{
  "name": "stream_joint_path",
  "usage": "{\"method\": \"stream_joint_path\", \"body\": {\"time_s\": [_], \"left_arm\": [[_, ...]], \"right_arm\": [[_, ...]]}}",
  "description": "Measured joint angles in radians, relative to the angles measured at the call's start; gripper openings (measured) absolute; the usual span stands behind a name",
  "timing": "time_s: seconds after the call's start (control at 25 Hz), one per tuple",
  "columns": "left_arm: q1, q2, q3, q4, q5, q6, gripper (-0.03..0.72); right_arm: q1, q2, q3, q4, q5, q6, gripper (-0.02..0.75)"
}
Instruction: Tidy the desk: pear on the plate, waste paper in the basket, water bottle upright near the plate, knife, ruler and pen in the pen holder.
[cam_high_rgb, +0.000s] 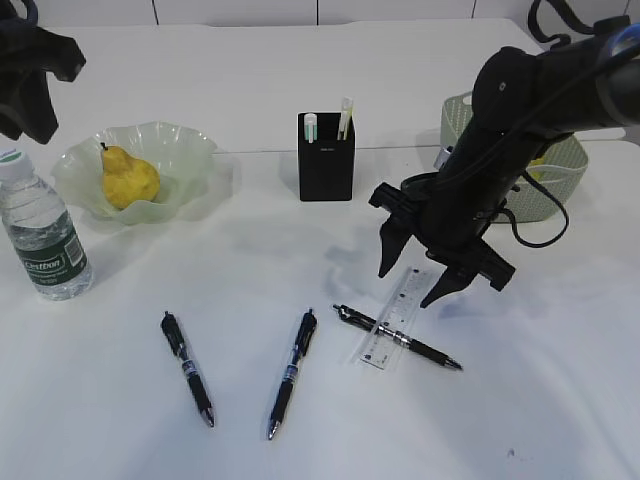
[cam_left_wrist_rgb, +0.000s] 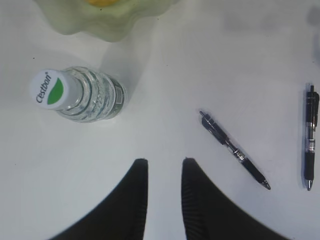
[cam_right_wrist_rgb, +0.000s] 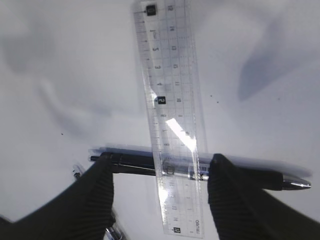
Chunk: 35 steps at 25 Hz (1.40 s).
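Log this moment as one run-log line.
right gripper: open, above ruler lying over pen | left gripper: nearly closed, idle | pear: on plate

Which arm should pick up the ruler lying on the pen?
Right. The right gripper hangs open directly over the ruler and pen; the left gripper is over by the water bottle.

Right pincer (cam_high_rgb: 428, 272) agape, left (cam_left_wrist_rgb: 164, 172) nearly shut.

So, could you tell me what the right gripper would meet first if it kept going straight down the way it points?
Probably the clear ruler, lying across the black pen on the table. The open right gripper straddles both, though its height above them is unclear.
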<state>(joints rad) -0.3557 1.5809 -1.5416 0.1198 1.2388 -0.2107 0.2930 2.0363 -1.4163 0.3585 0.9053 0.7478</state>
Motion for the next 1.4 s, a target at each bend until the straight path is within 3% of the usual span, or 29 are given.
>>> {"method": "stream_joint_path", "body": {"time_s": [1.12, 1.4], "left_arm": [[0.0, -0.011, 0.0, -0.004, 0.0, -0.002, 0.155], [0.0, -0.011, 0.0, -0.004, 0.0, -0.002, 0.155]], "right_arm": [[0.0, 0.032, -0.052, 0.02, 0.036, 0.011, 0.474], [0.0, 0.035, -0.086, -0.037, 0.1, -0.035, 0.473]]}}
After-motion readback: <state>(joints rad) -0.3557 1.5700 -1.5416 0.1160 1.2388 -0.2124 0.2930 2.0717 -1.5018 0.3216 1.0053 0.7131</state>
